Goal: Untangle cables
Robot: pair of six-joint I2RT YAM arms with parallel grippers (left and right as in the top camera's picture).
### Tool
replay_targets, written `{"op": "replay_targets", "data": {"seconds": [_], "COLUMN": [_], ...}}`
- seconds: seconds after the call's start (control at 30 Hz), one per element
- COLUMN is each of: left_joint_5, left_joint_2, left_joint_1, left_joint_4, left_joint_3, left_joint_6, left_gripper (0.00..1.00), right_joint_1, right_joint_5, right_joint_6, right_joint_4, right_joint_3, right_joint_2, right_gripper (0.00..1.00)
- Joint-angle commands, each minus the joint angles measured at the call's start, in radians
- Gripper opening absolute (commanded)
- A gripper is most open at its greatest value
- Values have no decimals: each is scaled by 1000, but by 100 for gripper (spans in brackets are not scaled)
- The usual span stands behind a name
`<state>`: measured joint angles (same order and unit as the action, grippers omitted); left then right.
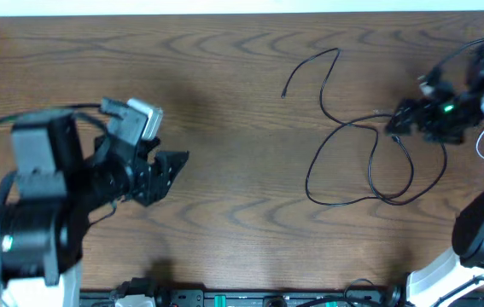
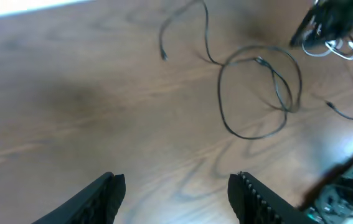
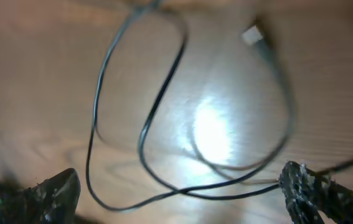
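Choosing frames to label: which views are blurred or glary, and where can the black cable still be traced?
Overhead: sharp, evenly lit, black cable traceable. Left wrist: slightly soft, cable readable, pale sheen lower right. Right wrist: heavily blurred, bright glare on the table inside the loops, cable smeared.

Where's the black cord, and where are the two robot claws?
black cord (image 2: 219, 93), left wrist view, left side of its big loop.
left gripper (image 2: 176, 186), left wrist view, midway between its open fingertips.
right gripper (image 3: 179, 180), right wrist view, midway between its open fingertips.
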<state>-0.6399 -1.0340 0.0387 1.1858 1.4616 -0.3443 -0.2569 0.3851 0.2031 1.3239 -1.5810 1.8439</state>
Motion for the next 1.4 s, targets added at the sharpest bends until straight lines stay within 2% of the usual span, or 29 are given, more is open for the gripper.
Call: {"op": "replay_targets", "data": {"seconds": [0.0, 0.3, 0.63, 0.67, 0.73, 0.77, 0.8, 0.87, 0.97, 1.1, 1.27, 1.37], "left_joint_5": [58, 57, 46, 46, 46, 46, 46, 46, 46, 46, 47, 47], "left_joint_2": [66, 81, 81, 81, 81, 81, 81, 81, 81, 81, 81, 81], "left_joint_1": [-1, -1, -1, -1, -1, -1, -1, -1, -1, -1, -1, -1], "left_joint_4": [7, 62, 68, 68, 68, 68, 68, 68, 68, 68, 73, 80], "left_joint_3": [27, 27, 27, 27, 27, 27, 27, 27, 27, 27, 27, 27], "left_joint_6": [-2, -2, -2, -2, -2, -2, -2, -2, -2, -2, -2, -2], "left_gripper": [59, 59, 59, 59, 59, 59, 59, 59, 59, 59, 59, 59], "right_joint_1": [99, 249, 261, 261, 261, 261, 261, 260, 248, 220, 151, 85], "right_joint_5": [-13, -54, -54, -53, -53, -53, -54, -53, -27, 74, 90, 31], "right_joint_6": [87, 100, -65, -85, -132, -156, -184, -254, -356, -390, -389, -389], "right_joint_4": [-20, -198, -396, -414, -454, -475, -498, -540, -567, -560, -450, -385], "right_joint_3": [86, 241, 397, 402, 404, 404, 404, 402, 376, 267, 4, -174], "right_joint_2": [-2, -2, -2, -2, -2, -2, -2, -2, -2, -2, -3, -3], "right_gripper": [99, 99, 99, 94, 70, 46, 27, 1, 1, 1, 1, 1]}}
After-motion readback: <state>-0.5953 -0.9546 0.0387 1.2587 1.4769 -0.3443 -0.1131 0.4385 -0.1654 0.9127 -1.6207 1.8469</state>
